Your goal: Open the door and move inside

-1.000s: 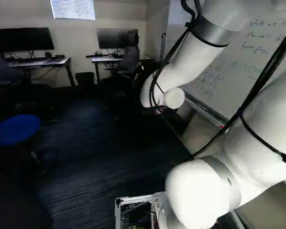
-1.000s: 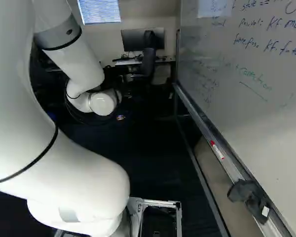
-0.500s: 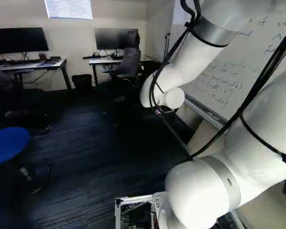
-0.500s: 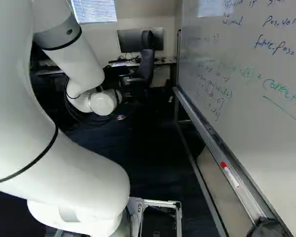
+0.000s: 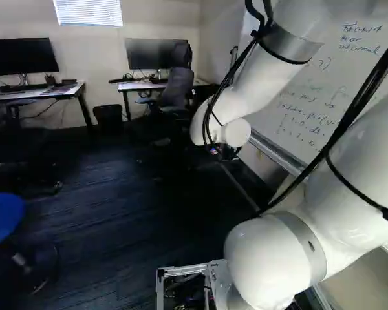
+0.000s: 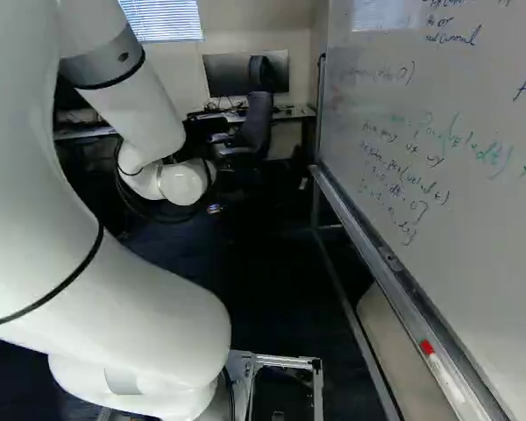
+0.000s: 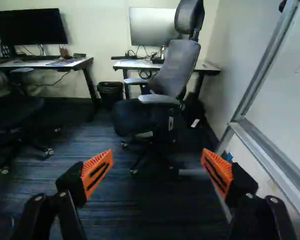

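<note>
A dark blue carpeted floor (image 5: pixel 110 213) meets pale walls (image 7: pixel 105 55). The black gripper with orange pads (image 7: pixel 157 162) stands spread and empty, probably because no handle is within reach. Ahead is a grey high-backed office chair (image 7: pixel 177 67), beside it a metal-framed whiteboard (image 6: pixel 386 105). No view shows the door.

An office chair (image 7: pixel 177 65) stands straight ahead, a table (image 7: pixel 135 64) behind it. The whiteboard (image 6: pixel 473 237) walls the right of the right base view. Passage lies over the floor (image 5: pixel 116 213) between blue stool (image 5: pixel 1 218) and whiteboard.
</note>
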